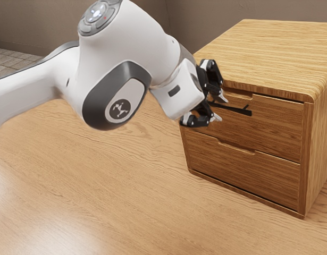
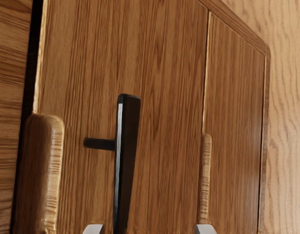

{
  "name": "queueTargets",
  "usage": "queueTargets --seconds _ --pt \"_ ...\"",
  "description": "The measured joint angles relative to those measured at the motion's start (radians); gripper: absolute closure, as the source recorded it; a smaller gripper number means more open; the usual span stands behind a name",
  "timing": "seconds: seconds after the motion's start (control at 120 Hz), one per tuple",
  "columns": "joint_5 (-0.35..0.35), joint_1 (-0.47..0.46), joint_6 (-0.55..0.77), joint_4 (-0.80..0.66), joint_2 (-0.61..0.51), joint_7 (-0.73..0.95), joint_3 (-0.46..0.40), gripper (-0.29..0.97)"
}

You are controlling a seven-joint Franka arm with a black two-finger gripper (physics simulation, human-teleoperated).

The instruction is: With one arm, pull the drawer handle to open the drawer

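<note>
Cabinet (image 1: 269, 53) on table (image 1: 99, 202) at the exterior view's right, handle (image 1: 239, 109) on upper drawer (image 1: 269, 126), lower drawer (image 1: 243, 167) beneath, gripper (image 1: 218, 108) at handle.

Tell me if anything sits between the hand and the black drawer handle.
Nothing visible does: the black handle of the upper drawer lies between the fingers of the open hand.

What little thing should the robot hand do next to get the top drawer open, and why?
Probably squeeze shut first. The gripper is open, and the black handle of the top drawer sits between its fingertips, with a gap on each side. Pulling now might slip off; once it grips, it can pull.
</note>
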Motion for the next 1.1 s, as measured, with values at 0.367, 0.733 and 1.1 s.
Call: queueTargets --seconds 0.367,0.733,1.1 --pt "-0.003 -0.009 0.001 0.06 0.062 0.022 0.001 0.52" --pt "0.001 -0.025 -0.001 0.041 0.082 0.029 0.021 0.58" --pt "0.003 -0.017 -0.016 -0.188 -0.14 0.02 0.016 0.73"
